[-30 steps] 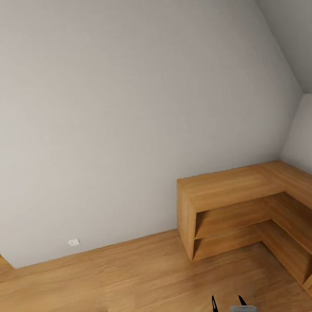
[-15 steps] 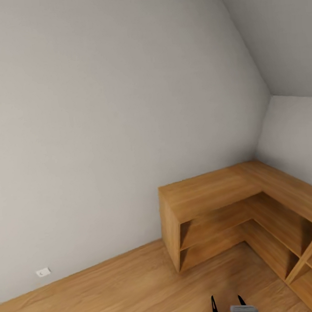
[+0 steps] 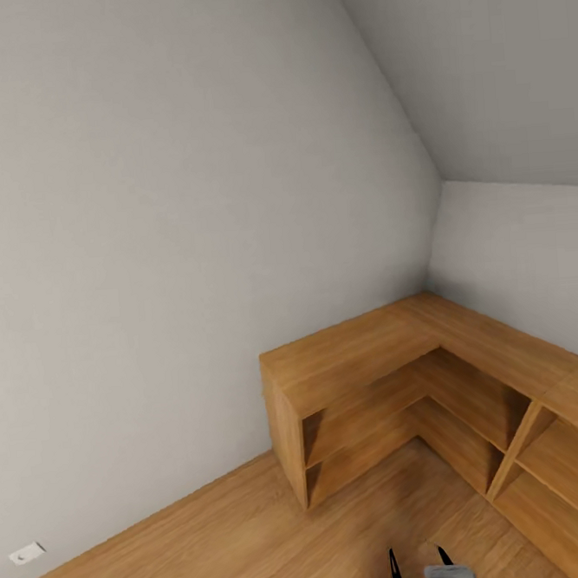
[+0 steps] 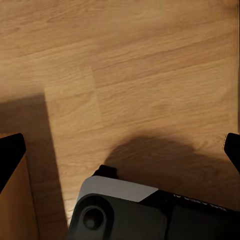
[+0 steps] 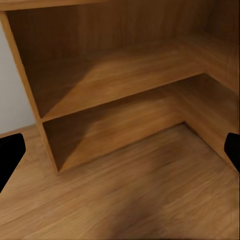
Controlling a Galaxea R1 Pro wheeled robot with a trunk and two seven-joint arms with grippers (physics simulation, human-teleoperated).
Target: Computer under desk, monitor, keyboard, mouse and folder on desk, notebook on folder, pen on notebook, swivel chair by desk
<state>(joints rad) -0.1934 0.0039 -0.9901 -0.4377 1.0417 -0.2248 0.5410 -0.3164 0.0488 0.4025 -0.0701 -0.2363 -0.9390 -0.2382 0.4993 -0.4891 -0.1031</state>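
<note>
Grey walls (image 3: 171, 229) meet in a corner at far right, wood floor (image 3: 223, 555) below. L-shaped wooden shelf unit (image 3: 391, 376) sits in that corner, shelves open. Small white wall outlet (image 3: 25, 552) low on the left wall. Right gripper (image 5: 120, 150): fingers spread wide apart, nothing between them, pointed at the shelf unit's lower bays. Left gripper (image 4: 120, 150): fingers also spread apart, nothing held, aimed down at floor above the robot base (image 4: 145, 212). Task items: none in frame.
</note>
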